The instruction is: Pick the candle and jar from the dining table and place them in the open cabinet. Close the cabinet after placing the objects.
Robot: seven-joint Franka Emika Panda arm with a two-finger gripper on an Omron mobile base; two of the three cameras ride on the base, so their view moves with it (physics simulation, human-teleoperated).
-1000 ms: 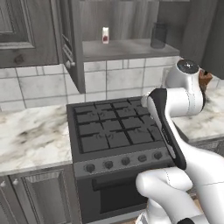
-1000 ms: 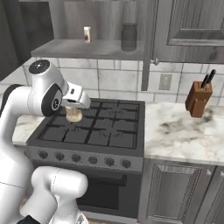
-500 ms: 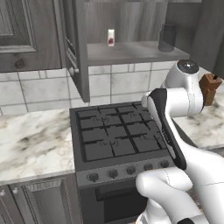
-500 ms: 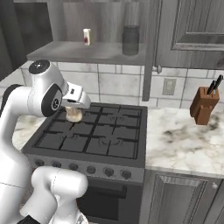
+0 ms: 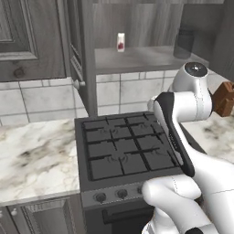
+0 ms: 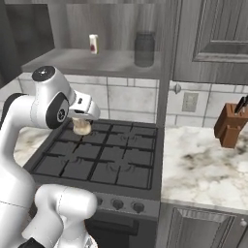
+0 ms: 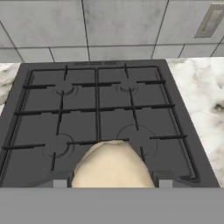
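Observation:
My gripper (image 6: 81,122) is shut on the candle (image 6: 82,127), a squat cream piece that hangs above the front of the stove. Seen from the hand, the candle (image 7: 112,166) bulges up between the two fingertips (image 7: 60,183), over the stove's front burners. The jar (image 6: 144,48), grey glass, stands upright on the shelf of the open cabinet (image 6: 87,62), well above and to the right of the gripper. From the left base view the jar (image 5: 183,43) stands at the right end of the cabinet (image 5: 137,59) shelf. The dining table is out of view.
A small white carton with a red mark (image 5: 120,41) stands on the same shelf, left of the jar. The black gas stove (image 5: 123,151) lies below, marble counters (image 6: 203,169) on both sides. A knife block (image 6: 230,125) stands right. Open cabinet doors (image 5: 84,55) flank the shelf.
The whole scene has grown a little larger in both base views, so the base has driven. The arm keeps its pose with the candle held.

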